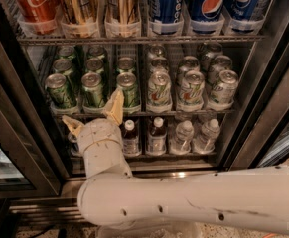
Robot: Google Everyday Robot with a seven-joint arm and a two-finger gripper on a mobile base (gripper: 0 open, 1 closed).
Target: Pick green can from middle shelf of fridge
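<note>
1. Fridge [272, 73]: steel frame with dark door edges, open to the camera, three wire levels in view.
2. Arm [198, 197]: pale and thick. It enters from the right along the bottom and bends up to a wrist below the desk's front edge, left of centre.
3. Desk [180, 113]: the middle shelf, a grey wire rack with clear lane trays. The left half holds three lanes of dark green cans. The right half holds three lanes of white cans [191, 87].
4. Top rack [134, 39]: one red can [35, 1] at the left, then gold cans [77, 1], then blue cans [208, 1] to the right.
5. Bottom rack [149, 158]: small bottles [156, 135] stand upright, right of the wrist.
6. End effector [93, 109]: spread wide and holding nothing, at the desk's front edge in front of the green lanes. One tan finger [115, 105] points up, the other [72, 125] points toward the desk's front left corner.
7. Green can [129, 88]: upright at the desk's front edge in the third lane from the left. The upright finger overlaps its lower left side; contact cannot be told.
8. Other green cans [59, 89]: two more at the front edge, left of that one, with further rows behind.
</note>
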